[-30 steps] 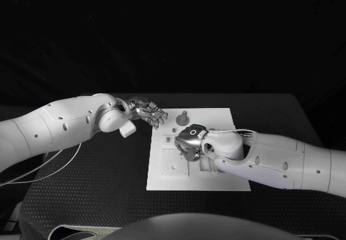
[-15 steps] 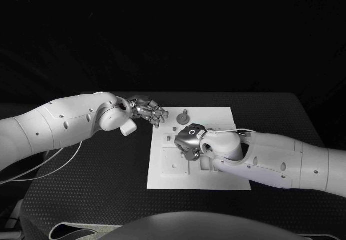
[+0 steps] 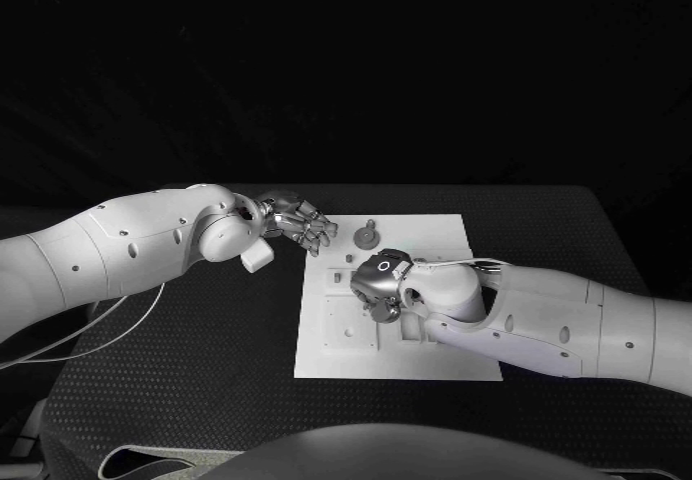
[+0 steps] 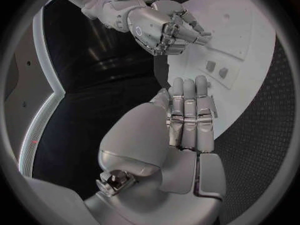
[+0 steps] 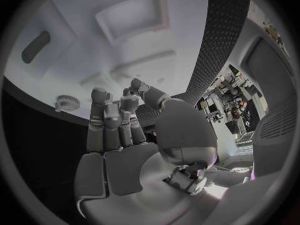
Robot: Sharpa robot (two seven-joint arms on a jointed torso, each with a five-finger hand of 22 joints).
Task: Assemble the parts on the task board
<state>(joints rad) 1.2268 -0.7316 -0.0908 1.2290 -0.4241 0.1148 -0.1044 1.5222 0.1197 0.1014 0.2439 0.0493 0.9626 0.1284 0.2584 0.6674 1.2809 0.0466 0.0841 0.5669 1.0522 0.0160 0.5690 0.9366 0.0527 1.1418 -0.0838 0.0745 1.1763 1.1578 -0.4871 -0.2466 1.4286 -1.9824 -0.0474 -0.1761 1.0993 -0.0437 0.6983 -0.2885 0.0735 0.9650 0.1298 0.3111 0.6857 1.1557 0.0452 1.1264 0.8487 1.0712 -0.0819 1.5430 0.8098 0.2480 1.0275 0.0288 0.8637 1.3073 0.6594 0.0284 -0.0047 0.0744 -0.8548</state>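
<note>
The task board (image 3: 433, 350) lies in the middle of the bench (image 3: 188, 380), with the left hand (image 3: 296, 228) just off its far left corner and the right hand (image 3: 379, 283) over its middle.

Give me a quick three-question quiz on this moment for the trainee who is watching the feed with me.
1. True or false: the left hand is holding a part.
2. Multiple choice: the right hand is (A) above the task board, (B) off the table past the far edge, (C) resting on the left arm.
3. Fill in: the left hand sits at the board's far ____ corner in the head view.

Key
1. False. Its fingers lie straight, side by side, with nothing in them.
2. A. It hangs over the board's middle, fingers curled; whether it grips anything cannot be told.
3. Left.
</note>
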